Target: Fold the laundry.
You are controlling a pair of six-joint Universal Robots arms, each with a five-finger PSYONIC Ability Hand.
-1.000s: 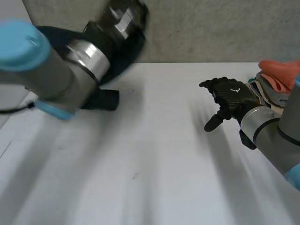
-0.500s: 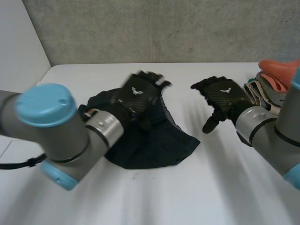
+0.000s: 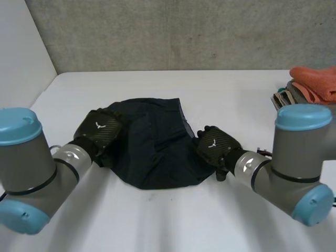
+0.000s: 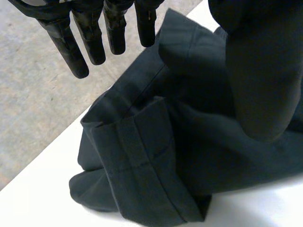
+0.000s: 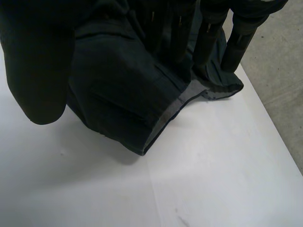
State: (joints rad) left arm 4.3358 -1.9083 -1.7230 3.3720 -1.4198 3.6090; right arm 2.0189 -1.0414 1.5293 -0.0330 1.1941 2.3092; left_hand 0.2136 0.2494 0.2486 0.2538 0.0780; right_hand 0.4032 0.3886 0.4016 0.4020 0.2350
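Note:
A dark navy garment lies crumpled in the middle of the white table. My left hand rests at the garment's left edge. In the left wrist view its fingers are straight and hover over the folded hem, with the thumb apart, so it is open. At the garment's right edge is my right hand. Its straight fingers reach over the cloth near a grey-lined hem and hold nothing, thumb to one side, so it too is open.
A pile of folded clothes with an orange piece on top sits at the table's far right edge. A grey wall runs behind the table and a white panel stands at the far left.
My left arm swung in from the left and laid the dark garment on the table, then drew back to its left edge. My right hand came down to its right edge.

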